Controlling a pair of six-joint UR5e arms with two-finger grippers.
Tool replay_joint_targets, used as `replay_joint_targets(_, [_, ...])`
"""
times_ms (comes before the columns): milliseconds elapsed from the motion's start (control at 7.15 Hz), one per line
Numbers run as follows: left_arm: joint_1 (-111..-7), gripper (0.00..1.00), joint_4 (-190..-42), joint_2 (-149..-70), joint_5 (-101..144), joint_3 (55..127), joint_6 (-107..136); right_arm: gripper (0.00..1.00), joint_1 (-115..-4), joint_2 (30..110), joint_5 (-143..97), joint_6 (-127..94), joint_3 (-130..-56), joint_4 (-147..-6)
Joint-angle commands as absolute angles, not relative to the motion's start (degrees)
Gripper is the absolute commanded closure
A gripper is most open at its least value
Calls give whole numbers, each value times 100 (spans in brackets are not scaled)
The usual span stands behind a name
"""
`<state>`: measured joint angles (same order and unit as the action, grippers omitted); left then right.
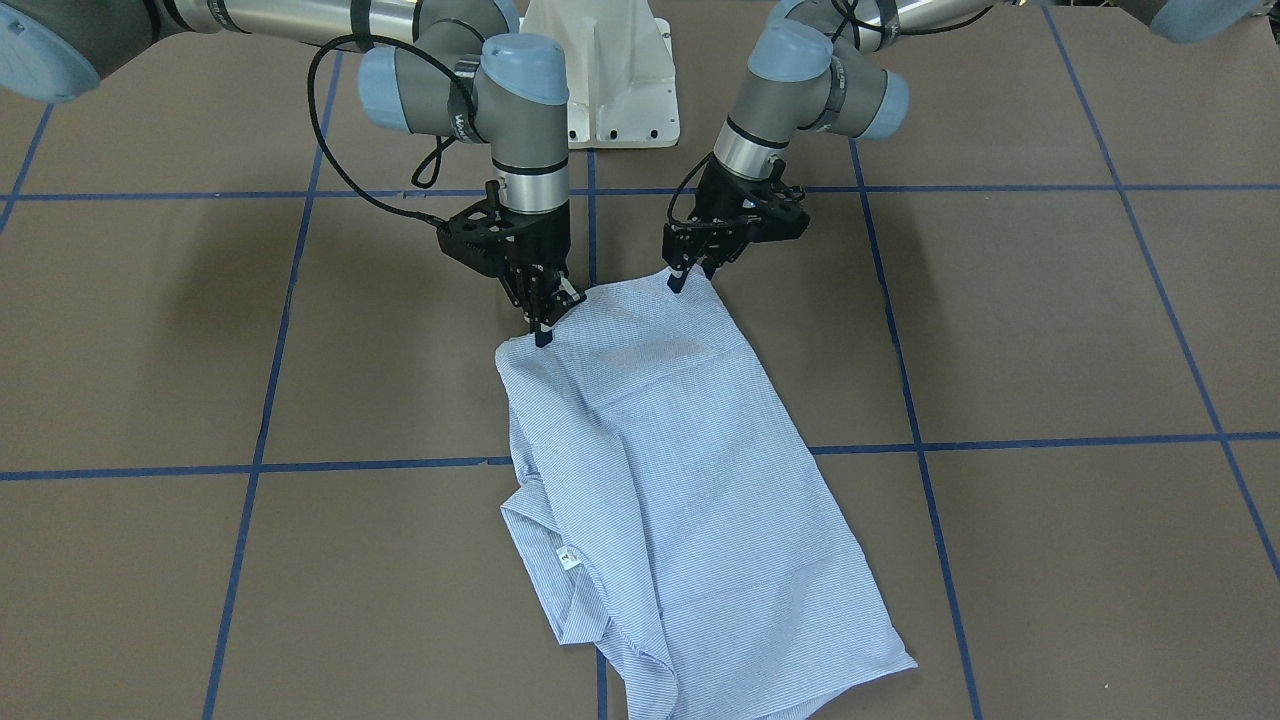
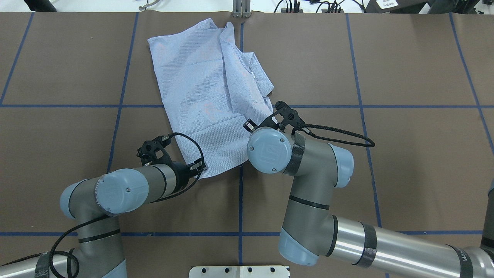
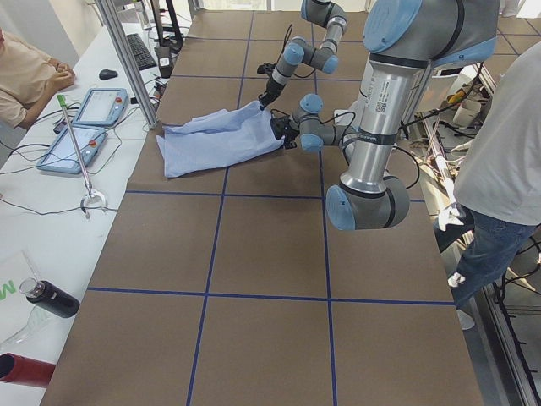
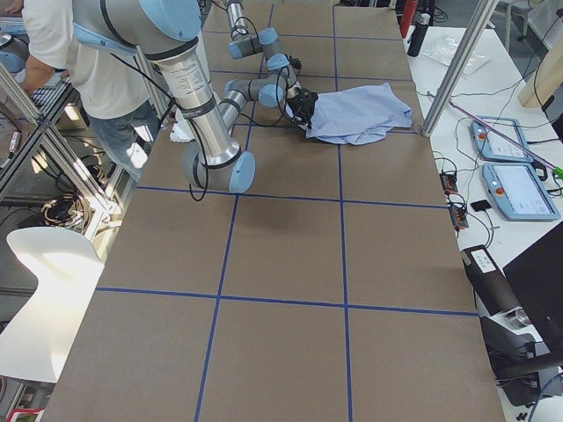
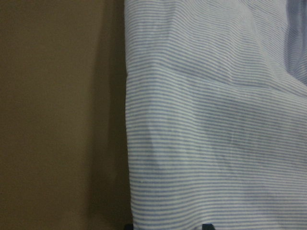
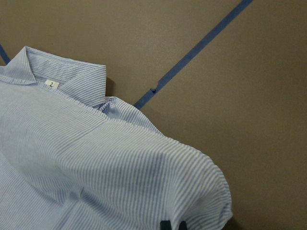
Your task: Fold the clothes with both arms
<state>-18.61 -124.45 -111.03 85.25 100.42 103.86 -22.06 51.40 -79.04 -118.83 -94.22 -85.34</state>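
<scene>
The light blue striped shirt [image 1: 680,480] lies folded in a long panel on the brown table, collar and white neck label [image 1: 568,558] partway along one long side. It also shows in the overhead view [image 2: 208,96]. My right gripper [image 1: 545,328] is shut on the near corner of the shirt; its tips [image 6: 173,224] meet on the cloth [image 6: 96,167]. In the overhead view its wrist hides it. My left gripper [image 1: 686,278] is at the other near corner [image 2: 197,166]. Its tips stand apart at the shirt's edge [image 5: 216,120].
The white pedestal base [image 1: 615,80] stands just behind both grippers. Blue tape lines [image 1: 1000,445] grid the table. A side bench with tablets [image 3: 89,106] and a bottle [image 3: 51,298] runs along the far table edge. People [image 3: 499,169] stand beside the robot.
</scene>
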Motion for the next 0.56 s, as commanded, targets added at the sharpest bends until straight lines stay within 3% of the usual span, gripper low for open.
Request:
replay_joint_targets(0, [-1872,100,-12445,-11074,8525,10124,10380,100,-2206,5203,-7910,-11883,-9431,-8525])
replay_joint_targets(140, [-1872,100,-12445,-11066,8525,10212,10380,100,-2154,5377,-7901,-11883,-9718,-8525])
replay_joint_targets(420, [-1846,100,-12419,-11004,8578,10938,10362,100,-1498,6087,-7430,-11883,-11093,-8734])
